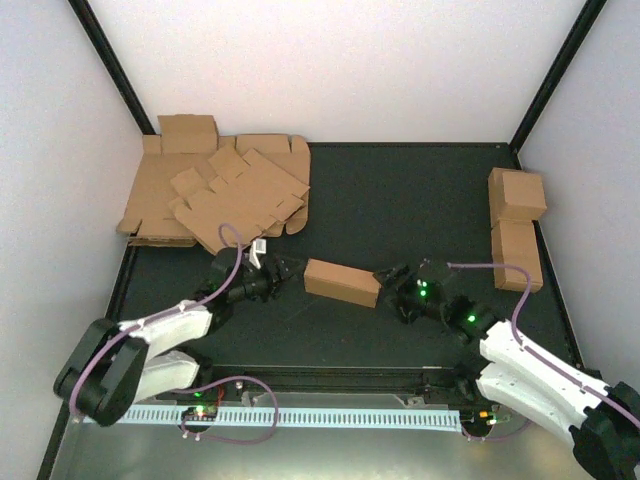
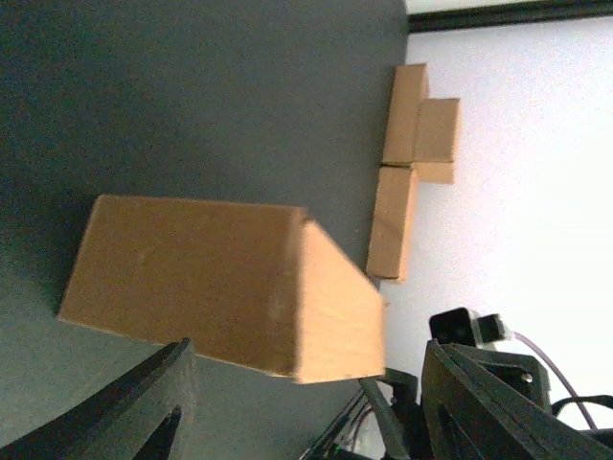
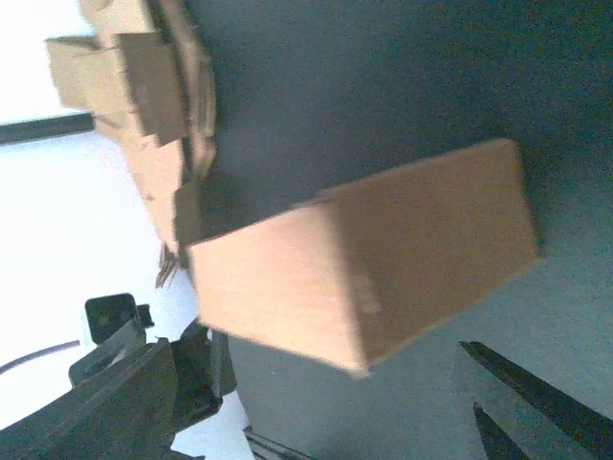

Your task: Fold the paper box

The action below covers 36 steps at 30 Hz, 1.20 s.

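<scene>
Top external view shows the paper box [image 1: 342, 282] closed into a long, low carton, lying on the dark table [image 1: 420, 200]. Its long axis goes from left to right and is a little turned: the left end points slightly away from the arm bases, the right end slightly toward them. The left gripper [image 1: 290, 268] is just beside the left end of the box, and the right gripper [image 1: 388, 277] is just beside its right end. In both wrist views the fingers [image 2: 144, 412] stand wide apart with the box ahead of them, not grasped, so both claws are released. Behind the box to its left lies a stack of flat blanks [image 1: 215, 195]. Well apart to its right stand finished cartons [image 1: 515, 225].
</scene>
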Tool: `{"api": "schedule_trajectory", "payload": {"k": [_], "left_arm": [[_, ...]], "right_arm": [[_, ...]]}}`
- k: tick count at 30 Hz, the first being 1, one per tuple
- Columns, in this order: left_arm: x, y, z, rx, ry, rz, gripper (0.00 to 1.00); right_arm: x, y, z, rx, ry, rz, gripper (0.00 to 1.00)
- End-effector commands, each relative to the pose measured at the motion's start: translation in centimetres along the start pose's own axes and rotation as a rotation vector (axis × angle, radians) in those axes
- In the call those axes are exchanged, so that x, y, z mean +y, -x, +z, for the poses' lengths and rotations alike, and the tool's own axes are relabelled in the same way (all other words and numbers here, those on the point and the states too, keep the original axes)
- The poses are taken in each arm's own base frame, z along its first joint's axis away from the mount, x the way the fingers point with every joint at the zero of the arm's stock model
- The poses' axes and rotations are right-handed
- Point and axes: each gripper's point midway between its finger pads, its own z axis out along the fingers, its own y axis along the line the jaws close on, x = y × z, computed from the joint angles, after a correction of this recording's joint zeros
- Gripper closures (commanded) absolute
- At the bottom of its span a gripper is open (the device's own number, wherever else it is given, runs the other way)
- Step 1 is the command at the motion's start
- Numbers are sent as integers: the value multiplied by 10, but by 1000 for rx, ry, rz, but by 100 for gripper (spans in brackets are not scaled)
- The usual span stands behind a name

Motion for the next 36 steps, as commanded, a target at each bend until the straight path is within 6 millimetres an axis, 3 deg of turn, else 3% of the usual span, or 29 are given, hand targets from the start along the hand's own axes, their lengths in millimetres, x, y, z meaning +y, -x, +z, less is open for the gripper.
{"api": "schedule_trajectory", "payload": {"k": [1, 4, 5, 6, 8, 9, 10, 11, 17, 23, 29, 33, 36], "left_arm": [[-24, 13, -14, -70, 46, 134, 30], [-40, 14, -23, -72, 60, 236, 30], [-47, 13, -24, -63, 47, 276, 35], [-52, 11, -24, -50, 33, 311, 43], [-65, -1, -21, 37, -29, 383, 82], [-72, -9, -19, 90, -74, 424, 96], [-78, -16, -16, 146, -105, 447, 98], [-81, -20, -13, 194, -120, 450, 98], [-82, -24, 5, 306, -179, 454, 99], [-54, -25, 17, 349, -155, 391, 99], [-21, -24, 22, 344, -143, 348, 98], [-11, -26, 25, 366, -160, 308, 99], [-17, -26, 23, 365, -163, 311, 98]], "right_arm": [[28, 7, -20, -60, -9, -226, 19], [51, 0, -23, -30, 44, -403, 20], [58, -3, -23, -16, 60, -472, 25], [65, -8, -24, 4, 83, -538, 34], [76, -17, -24, 46, 146, -648, 65], [80, -20, -24, 62, 177, -672, 77], [82, -22, -24, 75, 203, -684, 91], [83, -23, -23, 89, 228, -690, 97], [79, -25, -15, 195, 377, -632, 98], [63, -28, 0, 278, 356, -591, 98], [26, -16, 17, 267, 303, -540, 98], [12, -13, 25, 292, 269, -506, 98], [20, -14, 21, 292, 283, -513, 98]]}}
